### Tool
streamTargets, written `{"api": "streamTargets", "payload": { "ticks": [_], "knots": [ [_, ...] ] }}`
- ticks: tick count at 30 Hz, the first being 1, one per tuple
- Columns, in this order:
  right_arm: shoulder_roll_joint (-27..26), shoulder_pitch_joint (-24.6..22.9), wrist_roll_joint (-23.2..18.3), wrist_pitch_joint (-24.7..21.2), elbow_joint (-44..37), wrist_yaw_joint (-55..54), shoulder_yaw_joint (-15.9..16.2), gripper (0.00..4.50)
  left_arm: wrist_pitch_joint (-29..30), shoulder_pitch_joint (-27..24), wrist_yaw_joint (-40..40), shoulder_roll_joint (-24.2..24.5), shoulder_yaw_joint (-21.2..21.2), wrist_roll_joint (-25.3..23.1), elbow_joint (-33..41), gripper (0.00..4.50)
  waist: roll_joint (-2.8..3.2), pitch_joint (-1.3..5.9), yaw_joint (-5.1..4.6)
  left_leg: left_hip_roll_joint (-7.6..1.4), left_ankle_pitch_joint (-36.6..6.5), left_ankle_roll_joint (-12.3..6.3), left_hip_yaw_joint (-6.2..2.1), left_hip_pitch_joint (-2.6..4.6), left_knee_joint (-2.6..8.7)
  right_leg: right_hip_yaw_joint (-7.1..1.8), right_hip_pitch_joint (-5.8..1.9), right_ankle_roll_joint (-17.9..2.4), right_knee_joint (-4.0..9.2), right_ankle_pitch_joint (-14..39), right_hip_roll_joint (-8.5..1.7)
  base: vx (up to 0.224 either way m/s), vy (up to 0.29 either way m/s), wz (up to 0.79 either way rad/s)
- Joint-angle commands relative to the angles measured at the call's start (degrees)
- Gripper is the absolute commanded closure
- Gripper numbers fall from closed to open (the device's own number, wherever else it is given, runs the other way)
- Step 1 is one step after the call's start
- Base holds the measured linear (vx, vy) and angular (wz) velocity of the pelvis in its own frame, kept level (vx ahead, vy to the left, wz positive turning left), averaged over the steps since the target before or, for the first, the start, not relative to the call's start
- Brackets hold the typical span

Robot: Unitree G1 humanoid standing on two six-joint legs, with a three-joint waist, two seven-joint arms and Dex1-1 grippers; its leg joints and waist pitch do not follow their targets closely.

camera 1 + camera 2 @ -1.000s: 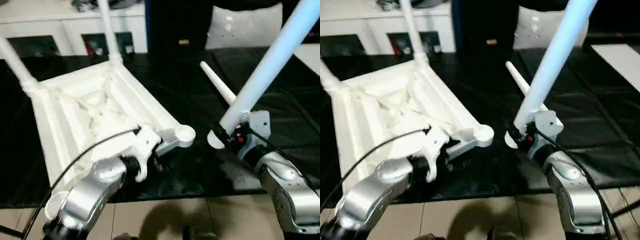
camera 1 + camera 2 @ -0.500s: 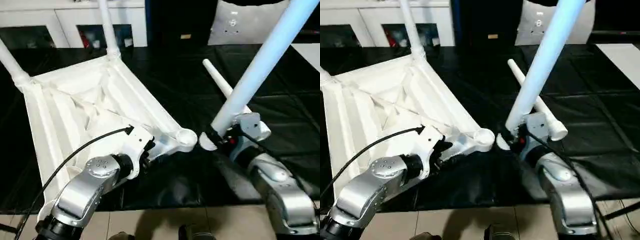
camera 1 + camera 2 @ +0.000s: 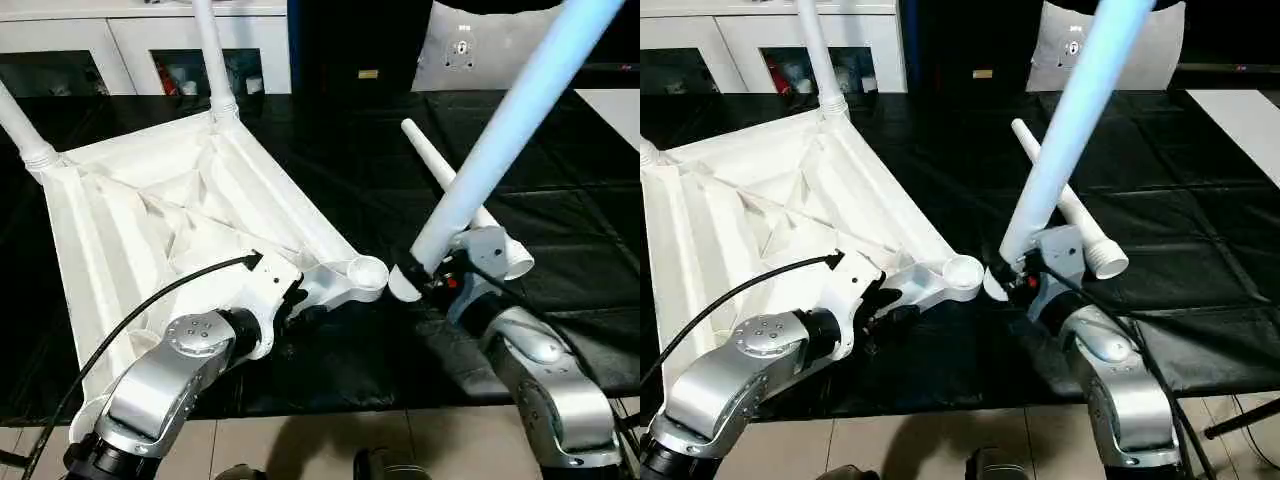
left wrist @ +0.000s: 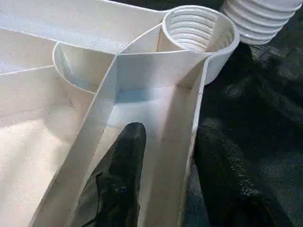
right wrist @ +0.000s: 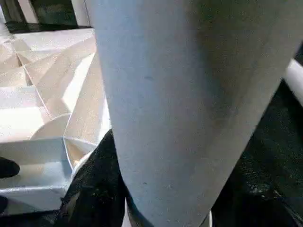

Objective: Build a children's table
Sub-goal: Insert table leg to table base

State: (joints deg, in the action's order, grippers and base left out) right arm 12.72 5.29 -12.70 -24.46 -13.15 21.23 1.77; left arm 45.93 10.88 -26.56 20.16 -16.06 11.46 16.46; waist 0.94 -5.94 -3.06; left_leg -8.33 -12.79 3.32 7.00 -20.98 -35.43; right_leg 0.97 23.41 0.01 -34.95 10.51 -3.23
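Note:
The children's table top (image 3: 170,215) lies upside down on the black padded surface, with two legs (image 3: 213,55) standing in its far corners. My left gripper (image 3: 290,312) straddles the rim wall close to the near-right corner socket (image 3: 368,272). One finger (image 4: 120,175) is inside the rim channel, slightly apart from the wall, and the other is outside against it. My right gripper (image 3: 442,278) is shut on a third leg (image 3: 500,140), tilted up to the right, its ribbed lower end (image 4: 260,19) just beside that socket. A fourth leg (image 3: 440,165) lies loose behind it.
White cabinets (image 3: 100,40) and a white cushion (image 3: 470,50) stand behind the black surface (image 3: 560,200). The surface's front edge runs just under my forearms, with tiled floor (image 3: 320,440) below. A black cable (image 3: 130,320) loops over my left forearm.
My left gripper's fingers have drawn together around the table top's rim. My right arm has brought the leg's lower end down and closer to the corner socket. The camera has tilted slightly.

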Motion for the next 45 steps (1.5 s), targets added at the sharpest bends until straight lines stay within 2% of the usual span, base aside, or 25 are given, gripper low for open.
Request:
{"api": "streamTargets", "payload": {
  "ticks": [1,4,8,9,11,13,14,15,18,20,24,25,26,27,29,30,31,33,35,38,39,40,41,42,45],
  "knots": [
    [-0.1,0.9,0.2,1.0,-0.3,0.6,1.2,2.61,0.5,0.3,1.0,1.2,0.7,-1.5,0.3,3.05,-0.39,3.47,0.60,-2.72,-11.2,-2.34,-0.37,-0.67,4.75,-2.08,-2.88,-10.5,4.94,20.6,-3.49,0.000,0.000,0.00],
    [0.0,1.0,0.3,1.0,-0.3,0.8,1.3,2.61,0.8,0.7,0.9,1.4,0.4,-1.6,0.2,3.32,-0.35,3.58,0.76,-2.78,-10.1,-2.68,-0.31,-0.62,4.69,-2.11,-2.96,-11.6,4.74,17.7,-3.44,0.000,0.000,0.00],
    [0.3,0.9,0.7,1.5,0.1,1.0,1.4,2.61,1.4,1.3,-1.4,4.9,-4.1,-4.0,1.2,3.64,-0.23,3.62,0.95,-2.86,-9.4,-2.98,-0.34,-0.60,4.74,-2.12,-3.08,-11.9,4.57,16.6,-3.52,0.000,0.000,0.00],
    [0.4,1.0,0.7,1.6,0.2,1.1,1.4,2.61,1.6,1.8,-1.5,5.7,-5.5,-5.1,1.1,3.76,-0.27,3.57,0.99,-2.86,-9.3,-2.88,-0.29,-0.57,4.75,-2.09,-3.09,-12.0,4.61,16.5,-3.50,0.000,0.000,0.00],
    [0.4,1.0,0.7,1.6,0.2,1.1,1.4,2.61,1.7,1.9,-1.4,5.8,-5.8,-5.4,1.0,3.90,-0.08,3.49,1.06,-2.82,-9.9,-2.63,-0.29,-0.51,4.77,-2.10,-3.03,-11.9,4.64,17.6,-3.54,0.000,0.000,0.00],
    [0.5,1.2,0.6,1.5,0.2,1.0,1.3,2.61,1.6,2.2,-1.1,5.5,-5.6,-5.5,0.8,3.92,-0.19,3.50,1.05,-2.78,-10.3,-2.29,-0.30,-0.59,4.77,-2.08,-3.09,-11.7,4.70,18.3,-3.56,0.000,0.000,0.00],
    [0.5,1.4,0.6,1.5,0.2,1.0,1.3,2.61,0.7,2.7,-0.9,5.3,-5.0,-5.6,0.2,3.97,-0.15,3.49,1.02,-2.76,-10.4,-2.20,-0.32,-0.64,4.81,-2.06,-3.09,-11.6,4.71,18.6,-3.55,0.000,0.000,0.00],
    [0.5,1.4,0.6,1.5,0.3,1.0,1.2,2.61,0.1,2.9,-0.9,5.2,-4.5,-5.5,0.0,4.23,-0.12,3.50,0.95,-2.76,-10.8,-2.06,-0.35,-0.60,4.80,-2.04,-3.02,-11.5,4.75,19.0,-3.50,0.000,0.000,0.00],
    [0.5,1.5,0.5,1.6,0.4,1.0,1.2,2.61,-1.9,3.4,-1.6,5.3,-4.0,-4.9,-0.5,4.26,-0.21,3.63,0.92,-2.68,-10.6,-2.04,-0.34,-0.67,4.77,-2.07,-3.08,-11.4,4.75,18.7,-3.51,0.000,0.000,0.00],
    [0.4,1.7,0.3,1.7,0.7,0.9,1.1,2.61,-5.4,3.5,-3.6,6.3,-4.0,-4.9,-1.6,4.41,-0.32,4.08,0.77,-2.68,-7.9,-2.53,-0.29,-0.81,4.56,-2.08,-3.37,-12.1,4.43,14.5,-3.47,0.000,0.000,0.00],
    [0.3,3.0,0.2,1.4,1.4,1.1,1.3,2.61,-11.3,4.0,-8.5,9.4,-5.1,-5.5,-5.3,4.41,-0.26,4.22,0.84,-2.55,-5.5,-3.70,-0.10,-0.69,4.43,-2.02,-3.50,-13.5,4.15,10.8,-3.39,0.000,0.000,0.00],
    [0.3,3.0,0.2,1.4,1.4,1.1,1.3,2.61,-11.3,4.0,-8.5,9.4,-5.1,-5.5,-5.3,4.41,-0.23,4.17,0.82,-2.60,-5.8,-3.59,-0.02,-0.56,4.45,-2.01,-3.44,-13.6,4.12,11.4,-3.42,0.000,0.000,0.00],
    [0.4,3.7,-0.3,2.1,1.6,2.4,1.7,2.61,-19.1,4.7,-13.4,10.1,-5.4,-4.8,-8.8,4.50,-0.64,4.05,0.97,-2.54,-6.5,-3.96,0.06,-0.53,4.51,-2.02,-3.38,-13.1,4.63,13.3,-3.39,0.000,0.000,0.00],
    [0.4,3.8,-0.5,2.2,1.6,2.6,1.7,2.61,-20.8,4.9,-14.6,10.3,-5.5,-4.7,-9.5,4.50,-0.25,4.19,1.07,-2.77,-6.6,-3.52,0.03,-0.34,4.58,-2.08,-3.33,-13.1,4.18,13.3,-3.50,0.000,0.000,0.00],
    [0.4,4.6,-1.2,2.6,1.7,3.7,1.9,2.61,-28.3,6.0,-21.2,11.6,-6.7,-4.2,-13.4,4.50,-0.40,4.11,1.21,-2.71,-8.1,-3.41,0.09,-0.27,4.70,-2.15,-3.19,-12.2,4.44,15.7,-3.52,0.000,0.000,0.00],
    [0.3,4.9,-1.6,2.6,1.8,4.1,1.9,2.61,-29.4,6.3,-23.2,11.8,-6.9,-3.7,-14.4,4.50,-0.58,4.09,1.29,-2.80,-8.2,-3.32,0.16,-0.13,4.73,-2.19,-3.04,-12.1,4.51,16.0,-3.57,0.000,0.000,0.00],
    [0.3,5.1,-1.8,2.6,1.8,4.3,1.9,2.61,-30.1,6.5,-24.7,11.8,-6.9,-3.2,-15.1,4.50,-0.44,3.96,1.56,-2.93,-8.6,-2.96,0.21,-0.07,4.83,-2.24,-2.94,-12.0,4.49,16.8,-3.66,0.000,0.000,0.00],
    [0.7,5.9,-1.7,2.8,2.4,4.8,2.2,2.61,-34.4,8.3,-27.1,12.8,-8.1,-4.5,-18.9,4.50,-0.18,4.08,2.52,-3.23,-8.8,-2.44,0.63,0.63,4.86,-2.36,-2.32,-12.1,4.42,16.6,-3.56,0.000,0.000,0.00],
    [0.8,6.0,-1.7,2.9,2.6,4.9,2.2,2.61,-36.1,8.9,-26.8,13.1,-8.1,-5.3,-20.6,4.50,-0.27,4.18,2.91,-3.43,-8.2,-1.84,0.99,0.58,4.99,-2.33,-2.49,-12.4,4.04,14.0,-3.48,0.000,0.000,0.00],
    [0.8,5.9,-1.6,3.0,2.8,5.2,2.1,2.61,-38.4,9.3,-26.3,13.0,-7.5,-6.2,-23.0,4.50,-0.32,4.19,3.20,-3.47,-9.0,-1.03,1.26,0.53,5.13,-2.39,-2.60,-12.0,3.93,14.2,-3.59,0.000,0.000,0.00],
    [0.8,5.6,-1.4,3.2,2.9,5.4,2.2,2.61,-40.5,9.9,-24.9,12.8,-6.4,-7.6,-26.2,4.50,-0.35,4.17,3.21,-3.42,-9.0,-0.98,1.27,0.44,5.14,-2.40,-2.62,-11.7,3.99,14.4,-3.58,0.000,0.000,0.00],
    [0.8,5.6,-1.4,3.2,2.9,5.4,2.2,2.61,-40.5,9.9,-24.9,12.8,-6.4,-7.6,-26.2,4.50,-0.39,4.06,3.20,-3.36,-9.6,-0.90,1.31,0.41,5.19,-2.39,-2.53,-11.4,4.14,15.4,-3.55,0.000,0.000,0.00],
    [0.7,5.3,-1.2,3.4,2.8,5.4,2.4,2.61,-40.2,9.8,-24.4,12.5,-5.4,-7.5,-27.0,4.50,-0.39,3.97,3.03,-3.36,-10.8,-0.29,1.16,0.05,5.40,-2.35,-2.74,-10.4,4.21,18.5,-3.75,0.000,0.000,0.00],
    [0.6,5.1,-1.1,3.4,2.7,5.3,2.6,2.61,-39.2,9.6,-24.1,12.2,-4.3,-7.0,-27.2,4.50,-0.26,3.98,3.08,-3.37,-11.1,-0.16,1.19,0.18,5.33,-2.39,-2.64,-10.1,4.35,19.5,-3.86,0.000,0.000,0.00],
    [0.3,4.8,-1.1,3.2,2.4,5.1,3.1,2.61,-35.6,8.8,-26.4,11.7,-2.0,-2.6,-25.6,4.50,-0.36,3.94,2.97,-3.36,-11.3,0.03,1.21,0.11,5.32,-2.47,-2.42,-9.4,4.55,21.8,-3.88,0.000,0.000,0.00]
  ]
}}
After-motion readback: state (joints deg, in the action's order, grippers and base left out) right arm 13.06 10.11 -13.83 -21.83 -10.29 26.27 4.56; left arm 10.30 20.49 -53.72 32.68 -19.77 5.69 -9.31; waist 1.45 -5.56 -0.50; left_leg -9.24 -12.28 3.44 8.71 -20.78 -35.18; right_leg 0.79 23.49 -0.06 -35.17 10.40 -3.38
